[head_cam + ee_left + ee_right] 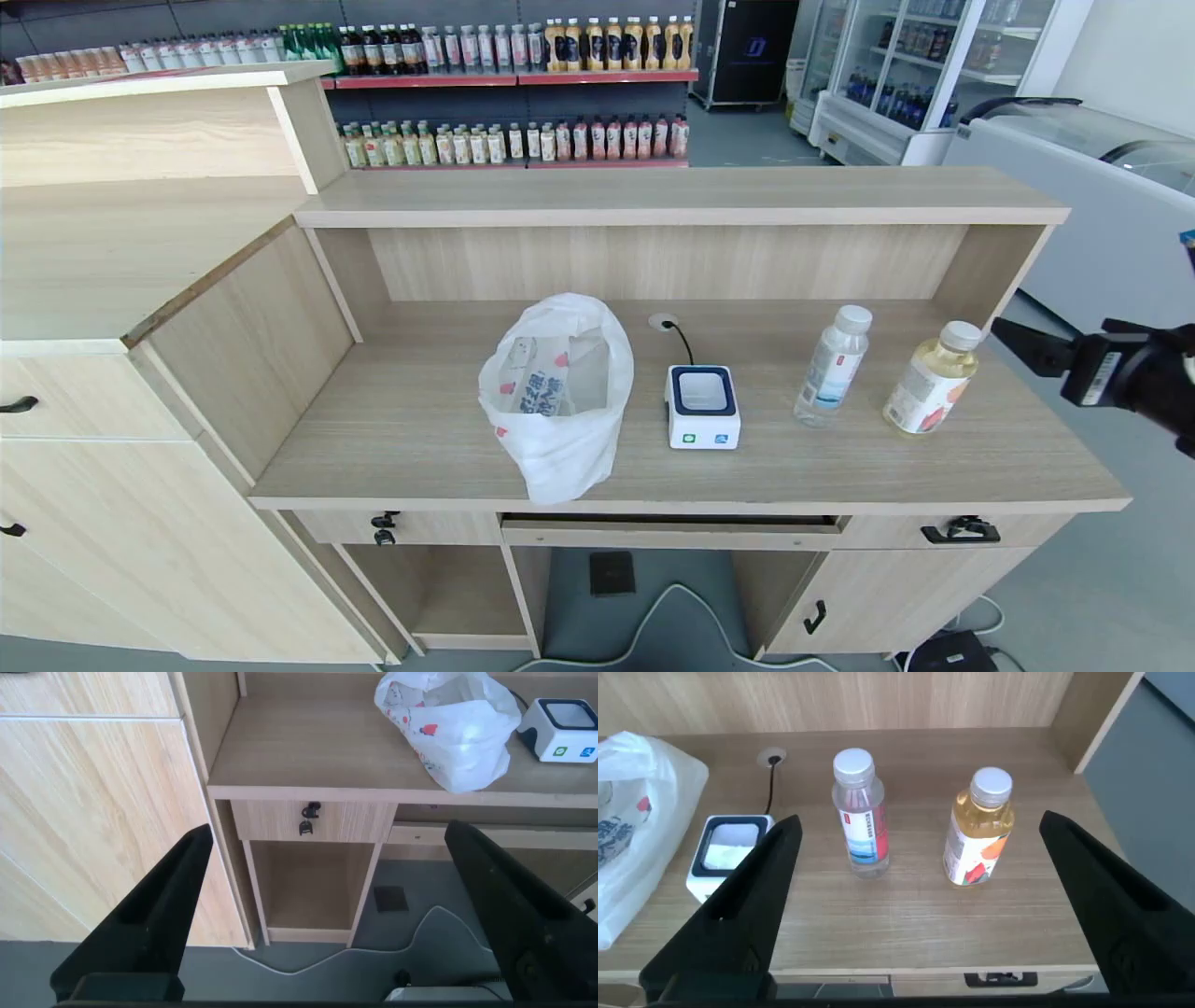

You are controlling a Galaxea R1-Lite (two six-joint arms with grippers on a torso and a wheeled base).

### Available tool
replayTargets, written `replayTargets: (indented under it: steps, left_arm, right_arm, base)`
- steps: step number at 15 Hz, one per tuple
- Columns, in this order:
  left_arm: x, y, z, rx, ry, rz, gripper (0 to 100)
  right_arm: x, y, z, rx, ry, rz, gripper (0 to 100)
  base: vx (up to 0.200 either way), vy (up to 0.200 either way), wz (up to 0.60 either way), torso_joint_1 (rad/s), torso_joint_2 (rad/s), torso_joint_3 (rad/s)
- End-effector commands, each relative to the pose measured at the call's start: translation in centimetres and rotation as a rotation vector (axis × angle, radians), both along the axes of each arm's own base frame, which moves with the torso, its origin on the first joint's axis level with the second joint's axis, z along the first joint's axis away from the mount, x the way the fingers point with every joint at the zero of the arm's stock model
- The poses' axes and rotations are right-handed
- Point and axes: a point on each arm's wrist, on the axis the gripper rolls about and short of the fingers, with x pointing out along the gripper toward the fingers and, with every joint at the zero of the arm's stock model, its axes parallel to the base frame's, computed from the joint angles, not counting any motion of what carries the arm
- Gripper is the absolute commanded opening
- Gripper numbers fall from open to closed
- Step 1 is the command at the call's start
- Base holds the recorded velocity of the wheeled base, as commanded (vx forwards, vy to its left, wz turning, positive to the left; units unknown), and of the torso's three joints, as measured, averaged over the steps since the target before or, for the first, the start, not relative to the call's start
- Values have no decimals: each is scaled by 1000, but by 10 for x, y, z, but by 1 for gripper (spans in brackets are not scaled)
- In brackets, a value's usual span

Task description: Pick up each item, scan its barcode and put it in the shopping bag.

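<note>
A clear water bottle (833, 364) (858, 812) and a bottle of yellow drink (932, 377) (979, 827) stand upright on the right half of the wooden counter (411, 448). The white barcode scanner (702, 406) (725, 851) (561, 730) sits mid-counter, and the white plastic shopping bag (558, 392) (447, 723) (626, 840) stands open to its left. My right gripper (1027, 347) (924, 915) hovers open off the counter's right end, above and in front of the two bottles. My left gripper (327, 919) hangs open, low beside the counter's left front, holding nothing.
A raised shelf (681, 201) runs along the back of the counter, and a taller cabinet (140, 243) closes off its left side. Drawers (962, 532) with handles sit under the front edge. Store shelves of bottles (513, 93) and fridges (915, 75) stand behind.
</note>
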Motion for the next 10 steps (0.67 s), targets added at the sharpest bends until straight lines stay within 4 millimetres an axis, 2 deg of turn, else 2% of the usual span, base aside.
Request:
replayTargets:
  steps: [1, 4, 7, 10]
  left_arm:
    - [0, 0, 0, 0, -1, 0, 100]
    - [0, 0, 0, 0, -1, 0, 100]
    - [0, 0, 0, 0, -1, 0, 100]
    - [0, 0, 0, 0, -1, 0, 100]
  right_arm:
    - [77, 1, -73, -5, 132, 16, 100]
    - [96, 1, -111, -26, 207, 24, 100]
    - [111, 0, -134, -52, 215, 26, 100]
    - [127, 8, -140, -78, 153, 50, 100]
  base:
    - [0, 0, 0, 0, 0, 0]
    - [0, 0, 0, 0, 0, 0]
    - [0, 0, 0, 0, 0, 0]
    - [0, 0, 0, 0, 0, 0]
